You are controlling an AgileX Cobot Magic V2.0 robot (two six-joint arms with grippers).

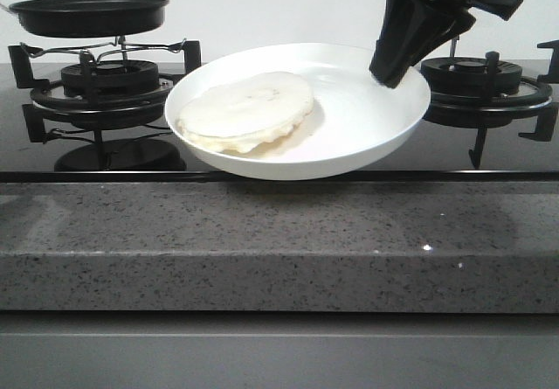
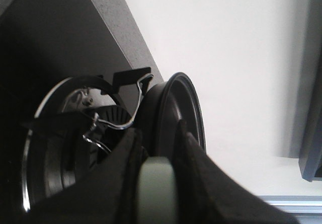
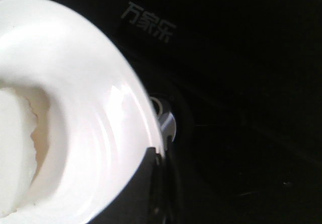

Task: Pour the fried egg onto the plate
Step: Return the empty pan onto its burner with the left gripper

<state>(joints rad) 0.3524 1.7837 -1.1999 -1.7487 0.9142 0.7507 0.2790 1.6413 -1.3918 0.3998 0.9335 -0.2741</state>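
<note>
The white plate (image 1: 367,135) hangs tilted over the middle of the hob, between the two burners. The fried egg (image 1: 247,109) lies on its left half, all white with a wavy edge; no yolk shows. My right gripper (image 1: 390,72) is shut on the plate's far right rim. In the right wrist view its fingers (image 3: 141,194) clamp the plate's (image 3: 100,113) rim, with the egg (image 3: 15,148) at the edge. The black frying pan (image 1: 89,15) is held level above the left burner, empty as far as I can see. My left gripper (image 2: 157,153) is shut on the pan's pale green handle (image 2: 156,189).
The left burner grate (image 1: 109,83) sits under the pan and the right burner (image 1: 485,79) behind my right arm. The black glass hob ends at a grey speckled counter edge (image 1: 279,240) in front. A white wall stands behind.
</note>
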